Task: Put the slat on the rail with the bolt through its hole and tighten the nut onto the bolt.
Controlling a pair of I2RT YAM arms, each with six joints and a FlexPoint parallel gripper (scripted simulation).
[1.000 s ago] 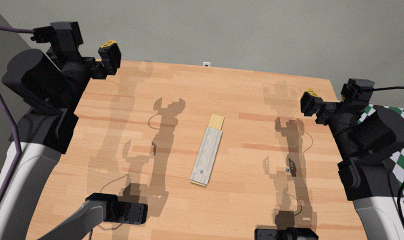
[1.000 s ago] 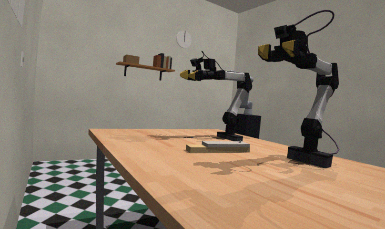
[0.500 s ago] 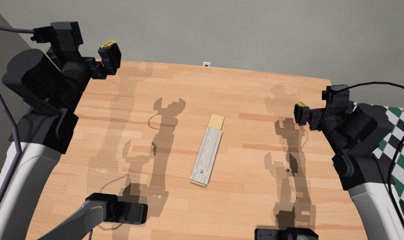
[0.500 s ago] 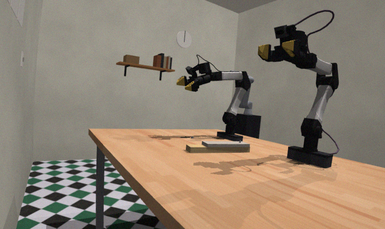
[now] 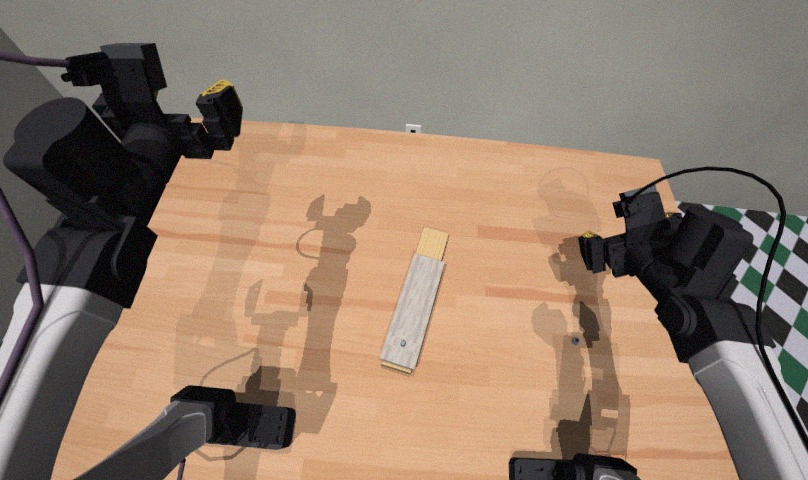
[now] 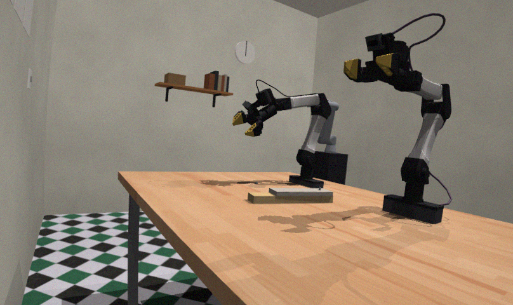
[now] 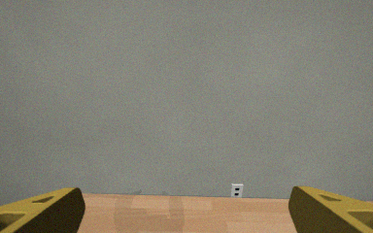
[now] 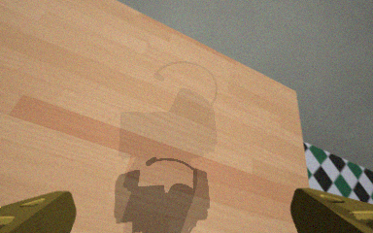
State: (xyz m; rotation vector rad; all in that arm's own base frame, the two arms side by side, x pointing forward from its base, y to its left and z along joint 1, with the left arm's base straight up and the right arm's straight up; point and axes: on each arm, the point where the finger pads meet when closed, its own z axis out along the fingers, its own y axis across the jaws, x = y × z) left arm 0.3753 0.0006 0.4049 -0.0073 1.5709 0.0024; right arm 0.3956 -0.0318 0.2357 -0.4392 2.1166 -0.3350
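Nearest us, the bolt (image 5: 403, 342) (image 6: 319, 188) pokes through the slat (image 5: 413, 303) (image 6: 300, 192), which lies on the rail (image 5: 433, 242) (image 6: 259, 197). Right of the slat, the nut (image 5: 575, 340) (image 6: 256, 182) sits loose on the tabletop (image 5: 485, 404) (image 6: 327, 264) (image 7: 222, 214) (image 8: 77, 73). Farther off, the right tool (image 5: 631, 227) (image 6: 245, 124) (image 8: 184, 200) hangs right of the slat and the left tool (image 5: 188, 92) (image 6: 369, 67) (image 7: 186, 196) left, both wide open, holding nothing. We should now centre the right tool over the nut, descend straight, grip its flats gently and keep it level. We count one slat, one rail, one bolt, one nut, two tools.
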